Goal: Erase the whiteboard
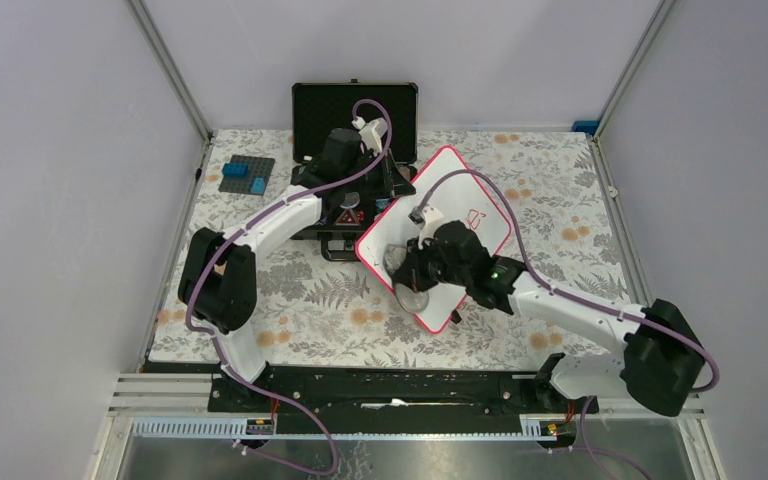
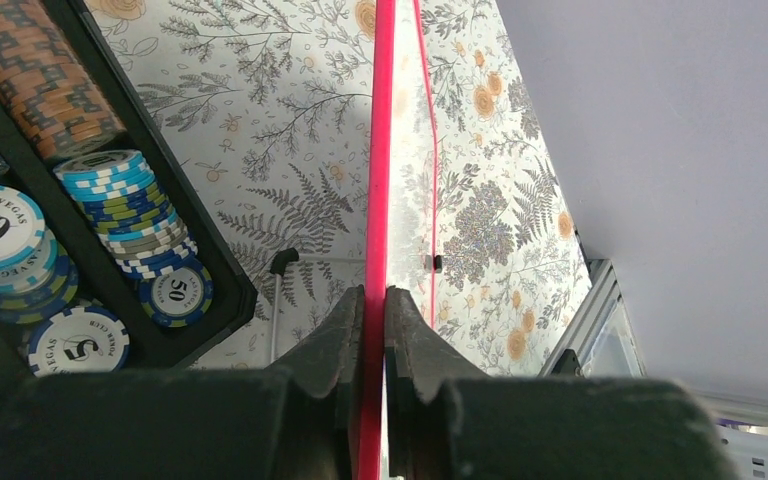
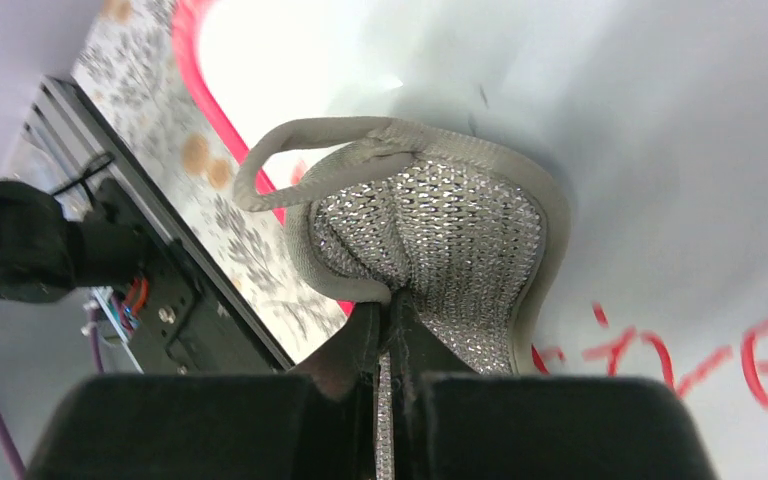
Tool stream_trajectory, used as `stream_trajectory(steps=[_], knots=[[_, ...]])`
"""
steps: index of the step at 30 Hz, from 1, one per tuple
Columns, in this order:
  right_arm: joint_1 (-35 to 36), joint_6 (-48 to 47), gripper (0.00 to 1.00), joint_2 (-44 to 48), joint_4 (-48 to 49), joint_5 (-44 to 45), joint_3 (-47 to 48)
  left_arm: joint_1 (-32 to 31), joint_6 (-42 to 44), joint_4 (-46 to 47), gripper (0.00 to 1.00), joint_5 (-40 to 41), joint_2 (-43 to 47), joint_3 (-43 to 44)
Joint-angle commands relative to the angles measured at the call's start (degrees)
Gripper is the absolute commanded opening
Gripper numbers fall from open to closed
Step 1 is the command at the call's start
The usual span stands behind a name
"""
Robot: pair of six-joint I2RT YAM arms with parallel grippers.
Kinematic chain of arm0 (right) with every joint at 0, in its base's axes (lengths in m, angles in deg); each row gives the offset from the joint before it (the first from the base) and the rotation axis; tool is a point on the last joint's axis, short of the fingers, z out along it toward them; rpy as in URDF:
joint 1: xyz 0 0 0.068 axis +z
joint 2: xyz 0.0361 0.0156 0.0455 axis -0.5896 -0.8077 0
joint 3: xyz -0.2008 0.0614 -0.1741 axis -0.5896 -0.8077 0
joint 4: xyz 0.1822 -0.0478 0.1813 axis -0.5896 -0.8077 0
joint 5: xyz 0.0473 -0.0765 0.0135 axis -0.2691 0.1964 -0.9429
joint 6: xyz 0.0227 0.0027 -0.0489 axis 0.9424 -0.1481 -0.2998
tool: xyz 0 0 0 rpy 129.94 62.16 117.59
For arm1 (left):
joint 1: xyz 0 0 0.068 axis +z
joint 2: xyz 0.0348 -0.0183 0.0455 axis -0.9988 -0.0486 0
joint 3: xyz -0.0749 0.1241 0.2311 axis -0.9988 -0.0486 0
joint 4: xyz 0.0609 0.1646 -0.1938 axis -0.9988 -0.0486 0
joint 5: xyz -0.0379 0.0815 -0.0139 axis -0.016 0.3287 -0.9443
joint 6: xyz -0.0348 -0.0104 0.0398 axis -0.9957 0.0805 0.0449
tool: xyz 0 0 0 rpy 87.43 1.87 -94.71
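The whiteboard (image 1: 460,190) lies askew at the table's middle, with red handwriting (image 1: 477,217) on its right part. My left gripper (image 1: 388,192) is shut on its red-pink rim at the left edge; in the left wrist view the rim (image 2: 378,150) runs edge-on between my shut left gripper (image 2: 375,292). My right gripper (image 1: 412,272) is shut on a grey sparkly cloth pad (image 1: 400,262) pressed on the board's near part. In the right wrist view my right gripper (image 3: 392,302) pinches the pad (image 3: 440,225) on the white board surface (image 3: 610,120), next to the red writing (image 3: 660,350).
An open black case (image 1: 355,110) with poker chips (image 2: 140,225) stands behind and left of the board, under my left arm. A grey baseplate with blue bricks (image 1: 247,175) lies at the back left. Metal frame posts and grey walls bound the floral tablecloth (image 1: 290,290).
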Motion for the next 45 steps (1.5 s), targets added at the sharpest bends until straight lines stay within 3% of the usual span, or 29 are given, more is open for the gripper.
stream_trajectory(steps=[1,5,16,21,29,33,37,45], knots=[[0.28,-0.92,0.00,4.25,-9.28,3.50,-5.68,-1.33,0.19,-3.00,0.00,-1.68,2.56,-0.80],[0.27,-2.60,0.00,2.74,-7.97,1.55,-0.63,-1.34,0.01,-2.83,0.00,-1.80,2.66,-0.96],[1.41,-6.10,0.00,-13.03,-5.66,-3.17,23.30,-1.35,0.19,-2.87,0.00,-1.05,3.10,-1.20],[1.41,-5.29,0.00,-13.34,-5.67,-1.75,21.12,-1.35,0.13,-2.87,0.00,-1.12,3.00,-1.17],[1.40,-2.00,0.00,-4.18,-7.08,-0.25,1.25,-1.33,-0.07,-2.79,0.00,-1.39,3.27,-1.17],[1.41,-1.49,0.00,0.61,-9.36,2.36,-2.70,-1.34,-0.55,-2.57,0.00,-1.85,3.27,-1.19],[1.41,-2.69,0.00,-0.25,-8.56,2.28,1.62,-1.35,-0.69,-2.48,0.00,-1.79,3.36,-1.46],[1.70,-6.50,0.00,-13.58,-6.59,-3.17,21.60,-1.35,-0.37,-2.35,0.00,-1.20,3.60,-1.59]])
